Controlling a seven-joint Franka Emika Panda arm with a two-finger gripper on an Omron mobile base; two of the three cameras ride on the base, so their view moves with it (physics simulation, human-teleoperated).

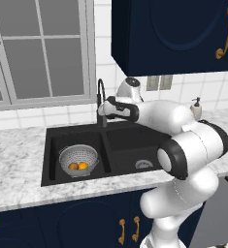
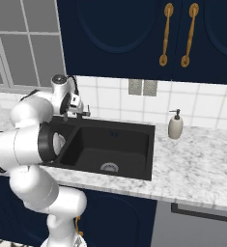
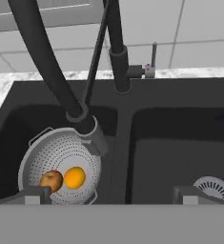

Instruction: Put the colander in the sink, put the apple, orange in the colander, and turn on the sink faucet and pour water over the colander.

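The colander (image 3: 61, 162) sits in the left basin of the black sink (image 3: 175, 128), with the apple (image 3: 51, 180) and the orange (image 3: 75, 177) side by side inside it. The sink faucet (image 3: 44, 62) arches over, and its spray head (image 3: 87, 125) hangs above the colander's rim. No water runs from it. The side lever (image 3: 153, 57) stands upright to the right of the faucet base. My gripper (image 3: 111, 198) is open and holds nothing, hovering over the sink close in front of the faucet (image 1: 101, 97). From the left base view the gripper (image 1: 104, 107) is beside the faucet stem, to the right of the colander (image 1: 78, 160).
A beige soap pump bottle (image 1: 197, 109) stands on the marble counter (image 1: 18, 160) right of the sink. The right basin has a round steel drain (image 3: 213, 186). A window is behind the faucet, and dark blue cabinets (image 2: 134, 34) hang overhead.
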